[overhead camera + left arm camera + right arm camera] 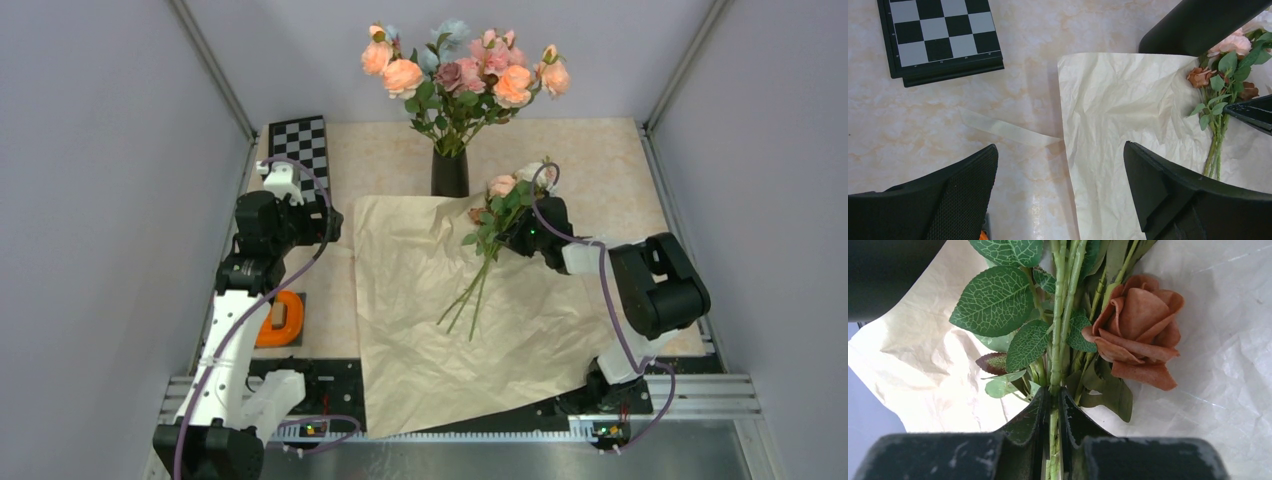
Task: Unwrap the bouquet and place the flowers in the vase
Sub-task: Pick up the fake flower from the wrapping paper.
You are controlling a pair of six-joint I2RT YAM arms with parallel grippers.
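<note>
The pale marbled tabletop (620, 160) carries a crinkled tan paper sheet (430, 330), spread flat and unfolded, its far edge reaching the foot of the black vase (450, 172), which already holds a taller bunch (460, 70) of pink, orange and pale-blue blooms. The flowers (490, 235) are on the sheet's far right part, near the vase and to its right, with heads toward the back and stems (470, 300) trailing toward the near edge; whether they rest on the paper or are raised off it cannot be told. The right gripper (1053, 395) is pressed together on the stems just below the leaves, beside a rust-brown rose (1138, 325). The left gripper (1059, 146) is spread wide and holds nothing, hovering over the sheet's left edge. Judged from their look, the flowers are light, with springy, smooth stems that could slide or fan apart in a narrow pinch. The soft heads and leaves should not be squeezed. A hold on the bundled stems close under the foliage seems best for steering the loose ends into the crowded neck.
</note>
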